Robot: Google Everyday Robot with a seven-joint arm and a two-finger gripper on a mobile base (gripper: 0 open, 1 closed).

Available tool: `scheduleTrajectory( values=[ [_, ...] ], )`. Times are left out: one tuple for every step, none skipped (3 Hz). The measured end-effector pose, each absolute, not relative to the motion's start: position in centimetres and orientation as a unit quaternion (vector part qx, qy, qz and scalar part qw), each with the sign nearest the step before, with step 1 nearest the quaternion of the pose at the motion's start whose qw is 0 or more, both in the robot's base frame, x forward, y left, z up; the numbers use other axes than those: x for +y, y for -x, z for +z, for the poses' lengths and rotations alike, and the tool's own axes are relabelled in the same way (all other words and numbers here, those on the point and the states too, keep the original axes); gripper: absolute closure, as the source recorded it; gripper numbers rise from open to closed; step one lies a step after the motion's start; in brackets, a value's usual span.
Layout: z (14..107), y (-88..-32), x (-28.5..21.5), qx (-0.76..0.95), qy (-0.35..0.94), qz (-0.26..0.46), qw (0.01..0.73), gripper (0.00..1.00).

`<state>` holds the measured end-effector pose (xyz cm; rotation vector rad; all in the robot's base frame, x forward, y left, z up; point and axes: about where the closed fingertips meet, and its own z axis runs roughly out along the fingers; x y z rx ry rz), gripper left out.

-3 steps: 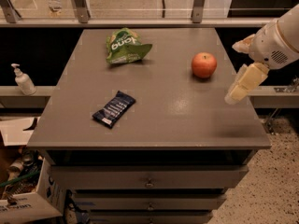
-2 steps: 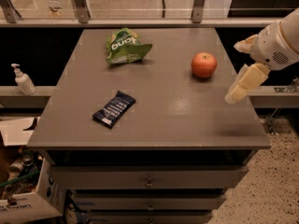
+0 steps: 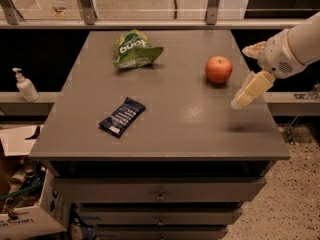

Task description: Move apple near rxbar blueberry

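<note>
The gripper (image 3: 243,76) hangs over the right edge of the table (image 3: 190,131) just beside the apple (image 3: 219,69), fingers spread and empty, likely lined up to grasp it, since the rxbar (image 3: 122,116) lies well apart at front left

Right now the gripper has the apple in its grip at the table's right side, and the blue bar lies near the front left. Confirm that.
Not right: the gripper holds nothing. It hangs open at the right edge of the table, and the apple rests on the table just left of it, untouched, as the camera view shows. The rxbar blueberry does lie near the front left.
</note>
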<state>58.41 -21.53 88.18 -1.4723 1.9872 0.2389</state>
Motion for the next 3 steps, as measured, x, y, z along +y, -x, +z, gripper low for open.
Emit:
scheduleTrajectory(
  values=[
    [87.6,-60.6,-21.8,0.751,0.555,0.097,0.345,0.0],
    [87.4,-63.0,-21.8,0.745,0.552,0.097,0.362,0.0],
    [87.0,-65.1,-21.6,0.742,0.551,0.099,0.368,0.0]
  ],
)
